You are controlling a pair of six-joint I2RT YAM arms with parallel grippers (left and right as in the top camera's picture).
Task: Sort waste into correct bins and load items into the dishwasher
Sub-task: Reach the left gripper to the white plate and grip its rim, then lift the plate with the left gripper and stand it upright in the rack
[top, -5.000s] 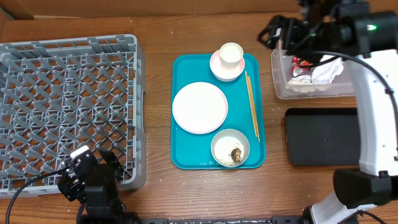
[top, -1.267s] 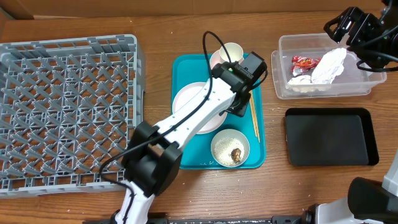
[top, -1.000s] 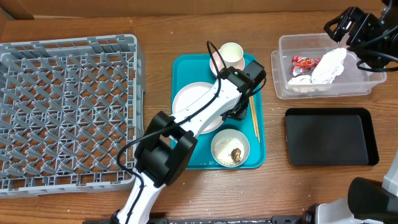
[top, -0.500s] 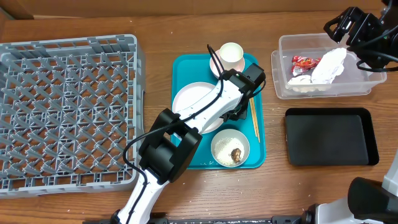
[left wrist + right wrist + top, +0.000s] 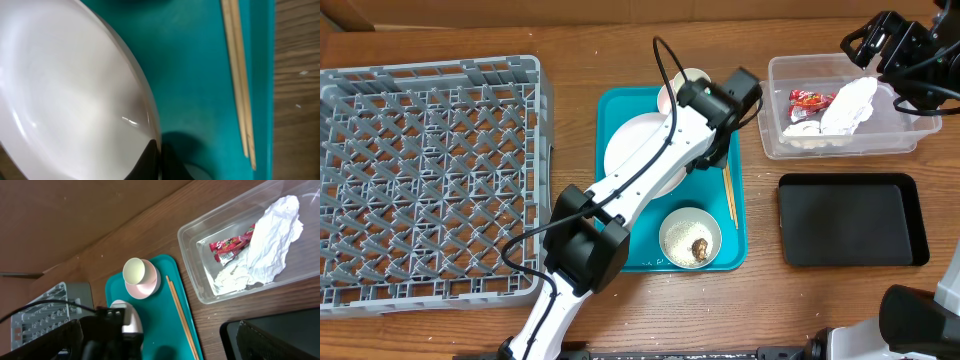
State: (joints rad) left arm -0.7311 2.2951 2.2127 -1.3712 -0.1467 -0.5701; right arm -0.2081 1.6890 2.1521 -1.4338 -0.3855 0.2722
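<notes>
The left pincer point(image 5: 158, 159) is pressed together on the edge of the round white plate point(image 5: 65, 90). It is pinching the rim between its two dark tips. The plate is over the teal tray point(image 5: 610, 250) and it looks tipped, with a dark shadow under the pinched edge.

The wooden chopsticks point(image 5: 239, 75) lie flat on the teal tray, just beside the left pincer, on the side away from the plate. They do not touch the pincer. The white bowl point(image 5: 690, 238) sits near the left pincer, on the side closer to the robot. It has rice in it and a small brown lump point(image 5: 700, 247). The small white cup point(image 5: 134, 270) stands in the little pink dish point(image 5: 142, 286) near the left pincer, on the far side, partly under the arm. The big grey rack point(image 5: 420, 160) is well apart from this pincer, past the plate.

The right pincer point(image 5: 872, 42) is spread wide and holds nothing. It hangs up in the air over the far corner of the surface point(image 5: 570, 50). The clear tub point(image 5: 770, 140) is near it, down below. The red wrapper point(image 5: 810, 98) and the white napkin point(image 5: 845, 105) lie inside the tub, touching each other. The flat black tray point(image 5: 850, 220) lies farther from this pincer, just past the tub.
</notes>
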